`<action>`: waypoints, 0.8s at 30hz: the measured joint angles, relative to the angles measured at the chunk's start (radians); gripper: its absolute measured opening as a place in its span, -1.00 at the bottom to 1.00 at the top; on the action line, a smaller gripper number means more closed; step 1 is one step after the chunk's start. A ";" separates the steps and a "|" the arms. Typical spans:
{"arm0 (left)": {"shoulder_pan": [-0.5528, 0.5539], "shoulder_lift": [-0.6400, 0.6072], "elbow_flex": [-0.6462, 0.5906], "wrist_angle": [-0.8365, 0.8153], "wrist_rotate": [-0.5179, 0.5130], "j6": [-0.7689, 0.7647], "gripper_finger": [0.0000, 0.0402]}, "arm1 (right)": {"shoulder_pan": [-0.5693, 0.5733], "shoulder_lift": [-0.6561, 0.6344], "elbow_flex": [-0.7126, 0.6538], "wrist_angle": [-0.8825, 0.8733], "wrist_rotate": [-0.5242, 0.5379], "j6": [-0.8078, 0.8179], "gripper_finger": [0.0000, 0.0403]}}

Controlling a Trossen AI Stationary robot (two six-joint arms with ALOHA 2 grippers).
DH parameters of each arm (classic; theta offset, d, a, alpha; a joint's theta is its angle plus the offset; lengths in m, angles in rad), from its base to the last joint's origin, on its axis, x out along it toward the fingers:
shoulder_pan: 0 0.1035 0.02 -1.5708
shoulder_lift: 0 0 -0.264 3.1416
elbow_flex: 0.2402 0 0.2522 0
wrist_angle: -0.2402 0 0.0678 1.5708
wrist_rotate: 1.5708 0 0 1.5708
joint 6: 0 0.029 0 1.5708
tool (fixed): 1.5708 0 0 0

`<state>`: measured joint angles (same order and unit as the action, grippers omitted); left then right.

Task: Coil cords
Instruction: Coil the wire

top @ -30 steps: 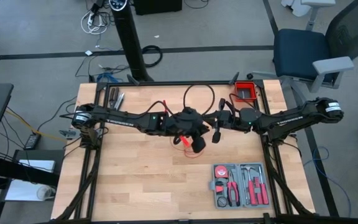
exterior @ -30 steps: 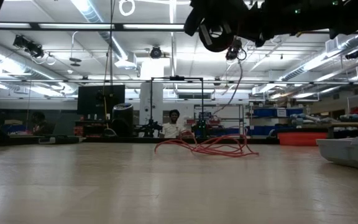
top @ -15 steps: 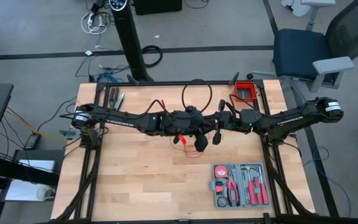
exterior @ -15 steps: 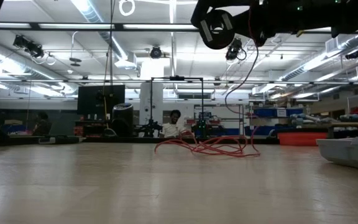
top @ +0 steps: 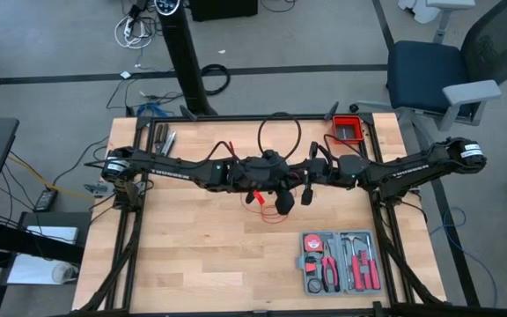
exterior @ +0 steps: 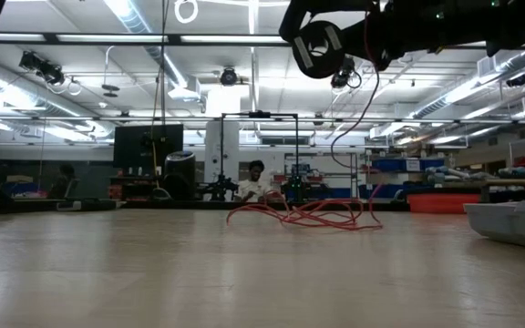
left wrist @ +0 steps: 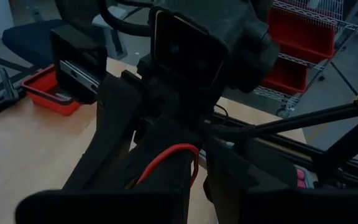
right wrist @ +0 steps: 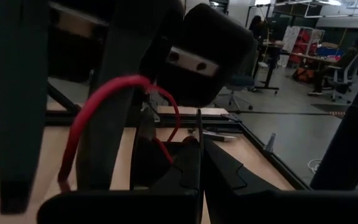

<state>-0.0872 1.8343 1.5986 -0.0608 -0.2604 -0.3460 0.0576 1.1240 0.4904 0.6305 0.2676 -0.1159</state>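
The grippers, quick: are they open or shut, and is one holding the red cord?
Left gripper: jaws closed on the red cord.
Right gripper: jaws shut; the cord loops just ahead, but a grip cannot be told.

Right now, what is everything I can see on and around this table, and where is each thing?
cord: one, bright red, loose bundle at the table's middle, a strand rising to the grippers
tool case: one, grey, open, table's near right corner, red-handled tools inside
bin: one, red, table's far right corner
office chair: one, blue, beyond the right corner
left gripper: one, dark, above the middle, red cord between its fingers
right gripper: one, dark, shut, beside it
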 joint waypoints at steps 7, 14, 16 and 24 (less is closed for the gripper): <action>0.001 -0.002 0.003 0.021 -0.004 0.000 -0.73 | 0.001 0.002 0.000 -0.011 -0.004 -0.017 -0.99; 0.001 -0.002 0.003 0.034 -0.003 0.000 -0.73 | 0.001 0.002 0.000 -0.009 -0.003 -0.015 -0.99; 0.001 -0.002 0.003 0.037 -0.003 0.000 -0.73 | 0.001 0.002 0.000 -0.009 -0.003 -0.012 -0.99; 0.001 -0.002 0.003 0.061 -0.003 0.000 -0.73 | 0.001 0.002 0.000 0.001 -0.003 -0.016 -0.99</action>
<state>-0.0864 1.8320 1.6020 0.0006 -0.2634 -0.3458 0.0582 1.1259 0.4904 0.6317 0.2649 -0.1321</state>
